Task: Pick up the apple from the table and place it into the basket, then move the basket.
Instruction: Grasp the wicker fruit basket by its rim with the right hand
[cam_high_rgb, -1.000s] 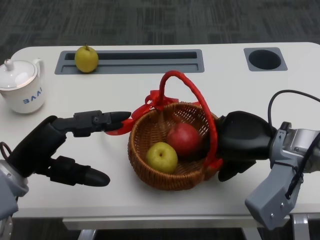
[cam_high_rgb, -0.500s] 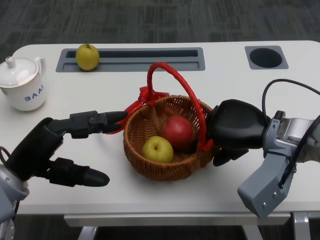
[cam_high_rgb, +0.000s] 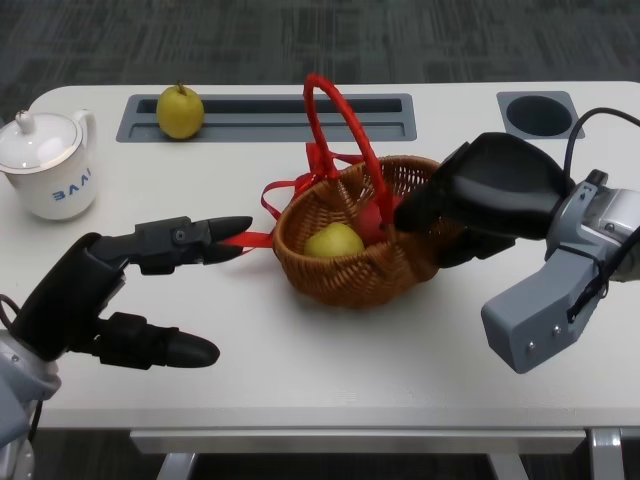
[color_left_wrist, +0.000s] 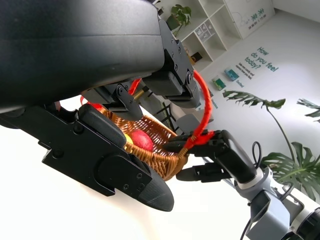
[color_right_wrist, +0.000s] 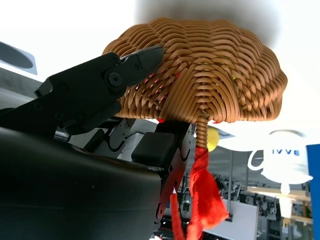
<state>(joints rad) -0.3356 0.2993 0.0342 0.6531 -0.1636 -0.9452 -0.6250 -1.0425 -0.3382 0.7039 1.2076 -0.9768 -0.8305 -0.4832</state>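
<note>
Behind basket (cam_high_rgb: 372, 262): pear (cam_high_rgb: 180, 111) in tray | far left: teapot (cam_high_rgb: 50, 177) | right hand (cam_high_rgb: 487, 199) grips basket | left hand (cam_high_rgb: 125, 295) spread

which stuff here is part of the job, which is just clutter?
Job:
apple, in the basket
basket, held at its rim by the right robot hand
left robot hand, with the basket's red ribbon between its fingers

Clutter:
green fruit in the basket
pear in the table slot
teapot

Right hand (cam_high_rgb: 478, 195) hides part of the apple (cam_high_rgb: 372, 222).
</note>
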